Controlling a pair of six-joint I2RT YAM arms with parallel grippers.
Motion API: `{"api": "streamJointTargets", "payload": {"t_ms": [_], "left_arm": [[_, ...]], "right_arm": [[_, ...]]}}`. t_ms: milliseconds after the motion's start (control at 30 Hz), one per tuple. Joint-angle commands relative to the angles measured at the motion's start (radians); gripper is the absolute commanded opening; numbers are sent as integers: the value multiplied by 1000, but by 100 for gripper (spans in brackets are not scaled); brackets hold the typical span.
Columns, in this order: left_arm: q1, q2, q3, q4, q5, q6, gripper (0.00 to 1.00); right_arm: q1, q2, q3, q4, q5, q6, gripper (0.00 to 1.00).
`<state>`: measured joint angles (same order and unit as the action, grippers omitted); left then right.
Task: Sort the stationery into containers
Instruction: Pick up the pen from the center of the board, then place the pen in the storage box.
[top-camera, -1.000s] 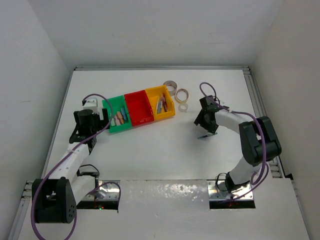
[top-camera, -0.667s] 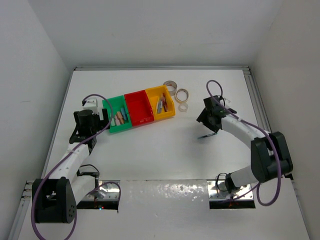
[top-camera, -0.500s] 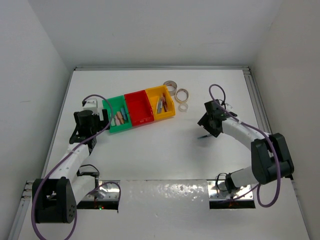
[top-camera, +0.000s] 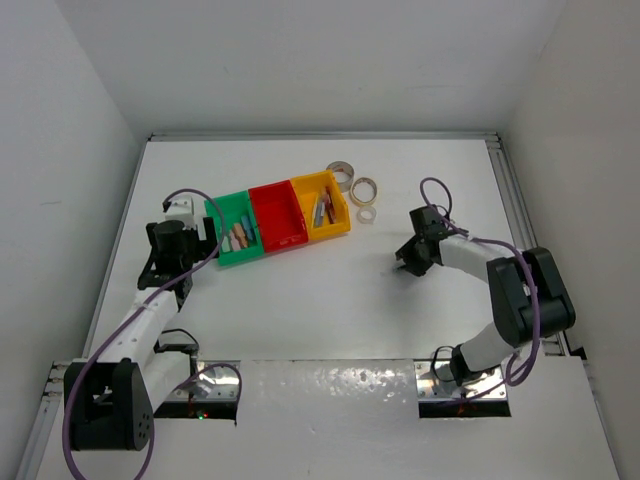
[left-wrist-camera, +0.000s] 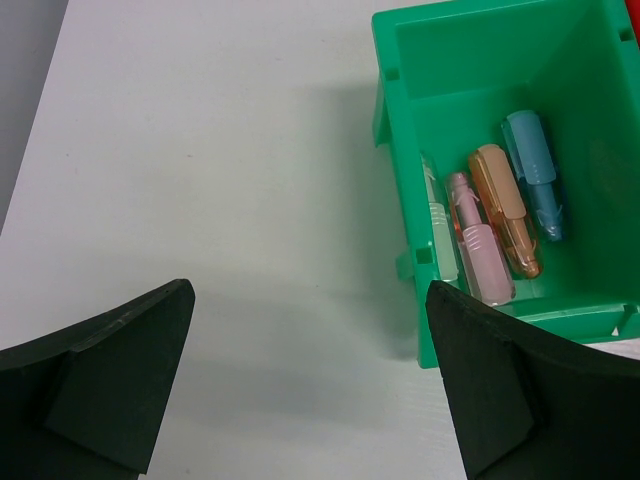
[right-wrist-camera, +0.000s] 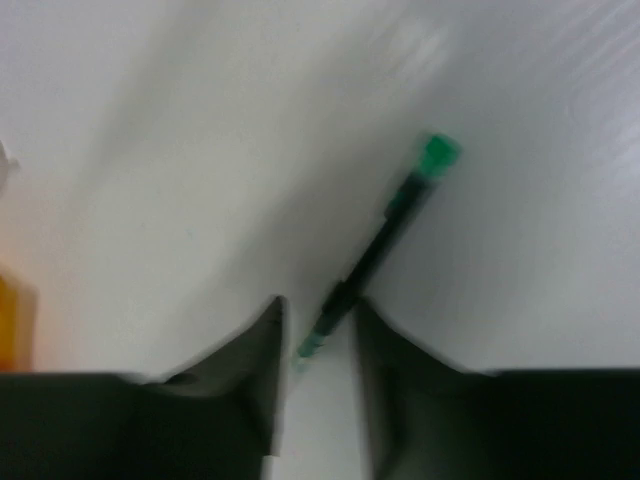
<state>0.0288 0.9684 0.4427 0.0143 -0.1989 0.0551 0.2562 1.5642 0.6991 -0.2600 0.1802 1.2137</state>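
A thin black pen (right-wrist-camera: 385, 235) with green ends lies on the white table, its near end between my right gripper's (right-wrist-camera: 318, 320) fingers. The right finger touches it and a small gap shows beside the left finger, so the jaws still stand open. From above, that gripper (top-camera: 407, 263) sits low over the pen, right of the containers. The green (top-camera: 235, 232), red (top-camera: 277, 215) and yellow (top-camera: 322, 205) bins stand joined in a row. My left gripper (left-wrist-camera: 310, 290) hangs wide open and holds nothing, just left of the green bin (left-wrist-camera: 400, 180), which holds blue (left-wrist-camera: 535, 175), orange (left-wrist-camera: 505, 205) and pink (left-wrist-camera: 478, 240) markers.
Three tape rings (top-camera: 341, 172), (top-camera: 363, 189), (top-camera: 367, 213) lie on the table behind and right of the yellow bin, which holds several pens. White walls close in the table on the left, back and right. A metal rail runs along the right edge.
The right gripper has come down around the pen and its jaws have narrowed on it. Its arm has shifted. The left arm has not moved.
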Motion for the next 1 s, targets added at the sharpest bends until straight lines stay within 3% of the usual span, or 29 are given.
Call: {"api": "streamJointTargets", "payload": {"t_ms": [0,33,67,100,233,400,533,733,967], "left_arm": [[16,-25,-7,46,1,0,100],[17,-26,-7,46,1,2,100],[17,-28,-9,47,0,2,100],[16,-30,-9,47,0,2,100],[17,-33,-7,47,-7,6,100],[19,-28,-7,46,-5,6,100],[20,-20,-13,56,0,0,100],[22,-25,-6,44,3,-1,100],[57,-40,-2,32,-4,2,99]], "right_arm": [[-20,57,-30,19,-16,-8,23],[-29,72,-27,25,-19,-38,7],[-32,73,-27,22,-19,-60,6],[-35,88,-18,19,-6,-84,0],[-20,91,39,-15,82,-248,0],[84,-38,164,17,249,-578,0],[165,-43,345,126,129,-895,0],[276,263,745,113,-31,-973,0],[330,609,1089,65,-82,-1014,0]]}}
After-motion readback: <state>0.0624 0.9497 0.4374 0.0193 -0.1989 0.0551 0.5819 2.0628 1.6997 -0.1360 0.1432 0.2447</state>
